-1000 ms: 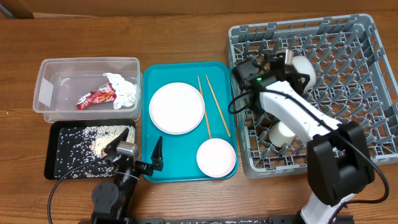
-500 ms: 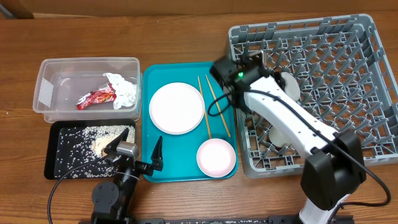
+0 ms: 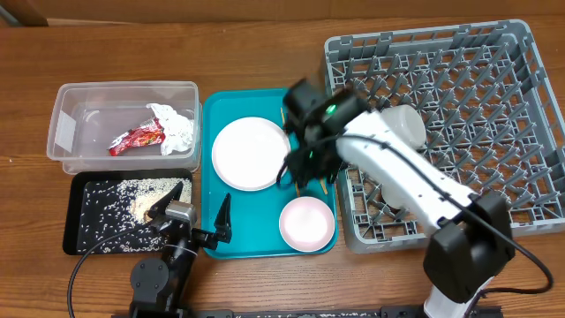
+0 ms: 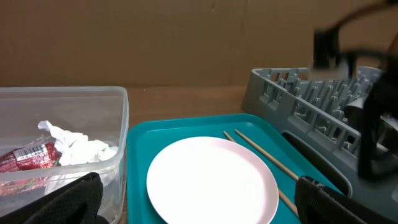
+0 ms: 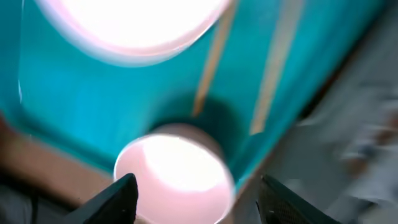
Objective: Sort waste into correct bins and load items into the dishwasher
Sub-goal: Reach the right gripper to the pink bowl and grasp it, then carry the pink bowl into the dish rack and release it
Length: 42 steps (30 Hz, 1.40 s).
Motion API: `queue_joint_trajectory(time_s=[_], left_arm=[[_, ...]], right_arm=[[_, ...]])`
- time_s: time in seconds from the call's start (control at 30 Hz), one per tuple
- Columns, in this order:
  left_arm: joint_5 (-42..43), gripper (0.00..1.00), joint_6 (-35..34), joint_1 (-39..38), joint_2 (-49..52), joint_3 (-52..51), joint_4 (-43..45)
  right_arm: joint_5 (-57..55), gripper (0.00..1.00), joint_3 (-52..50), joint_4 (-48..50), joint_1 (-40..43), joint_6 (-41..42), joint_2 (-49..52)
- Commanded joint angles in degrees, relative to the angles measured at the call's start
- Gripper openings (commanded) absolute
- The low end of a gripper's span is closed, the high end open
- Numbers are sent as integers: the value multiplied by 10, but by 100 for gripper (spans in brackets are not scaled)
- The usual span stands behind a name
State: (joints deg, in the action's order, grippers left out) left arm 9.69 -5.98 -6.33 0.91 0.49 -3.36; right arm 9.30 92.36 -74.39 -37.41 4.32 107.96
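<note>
My right gripper (image 3: 305, 168) hangs open and blurred over the teal tray, above the two wooden chopsticks (image 5: 214, 59); it holds nothing. The white bowl (image 5: 177, 177) lies just below its fingers, and the round white plate (image 3: 251, 153) is to its left. A white bowl (image 3: 404, 124) rests in the grey dish rack (image 3: 494, 115). My left gripper (image 3: 196, 210) stands open at the table's front edge, facing the plate (image 4: 211, 183). The clear tub (image 3: 79, 132) holds the red-and-white wrapper (image 3: 137, 139) and the tissue (image 3: 175, 126). Rice (image 3: 146, 203) lies in the black tray (image 3: 88, 238).
The teal serving tray (image 3: 256, 221) sits between the bins and the rack. My right arm stretches from the front right across the rack's left edge, hiding most of the chopsticks from overhead. A small white cup (image 3: 389, 194) shows partly under that arm, in the rack.
My right gripper let go of a white bowl in the rack, opened, and swung left over the teal tray's chopsticks. The left arm has not moved.
</note>
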Motion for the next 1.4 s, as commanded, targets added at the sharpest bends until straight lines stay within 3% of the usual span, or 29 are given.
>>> queue_joint_trajectory(time_s=[0.0,0.1,0.33,0.4,0.5,0.63,0.87,1.0,1.1,1.23,1.37], left_arm=[[6,100,-7,3,-6,-2,0],[6,100,-7,3,-6,-2,0],[6,100,-7,3,-6,-2,0],[6,100,-7,3,-6,-2,0],[6,100,-7,3,-6,-2,0],[6,100,-7,3,-6,-2,0],[6,100,-7,3,-6,-2,0],[6,100,-7,3,-6,-2,0],[6,100,-7,3,-6,-2,0],[6,100,-7,3,-6,-2,0],[6,100,-7,3,-6,-2,0]], right_arm=[[25,64,-75,35,-19,-74,-2],[-21,63,-137,87,-19,-82,-2],[-15,55,-205,156,-19,-129,-2],[-16,45,-206,169,-19,-129,-2],[-16,18,-197,177,-19,-120,-2],[-18,4,-172,165,-18,-118,-3],[-36,4,-78,120,-17,-77,-5],[-181,4,2,87,-17,15,-30],[-407,4,57,63,-15,137,-66],[-638,4,61,63,7,225,-104],[-702,4,60,54,67,248,-108]])
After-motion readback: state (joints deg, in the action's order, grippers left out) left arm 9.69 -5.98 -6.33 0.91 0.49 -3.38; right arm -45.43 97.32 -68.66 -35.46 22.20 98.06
